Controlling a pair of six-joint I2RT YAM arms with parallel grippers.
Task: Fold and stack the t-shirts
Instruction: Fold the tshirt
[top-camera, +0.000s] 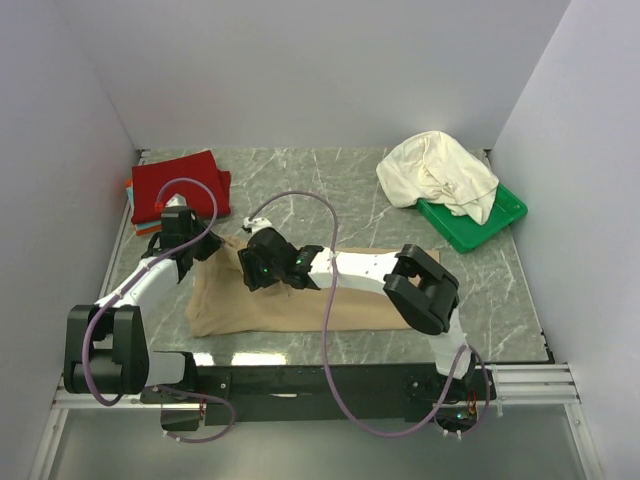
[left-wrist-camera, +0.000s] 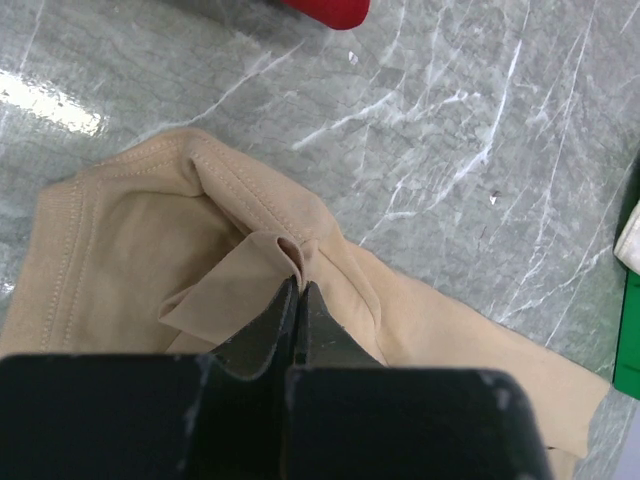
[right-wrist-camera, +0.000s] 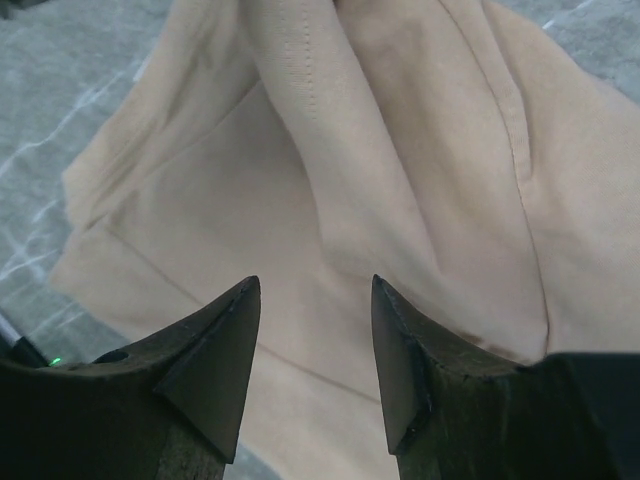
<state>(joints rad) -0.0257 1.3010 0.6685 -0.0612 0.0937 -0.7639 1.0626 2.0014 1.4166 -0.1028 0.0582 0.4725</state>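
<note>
Tan t-shirt lies near-centre on table. Left end effector clenched on its bunched edge; right end effector released above cloth. We should pinch deep, then move both together

overhead, wrist close-ups; shared tan t-shirt

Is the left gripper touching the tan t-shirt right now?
Touching. The left wrist view shows the left gripper shut, its fingers pinching a fold of the tan t-shirt between them.
</note>
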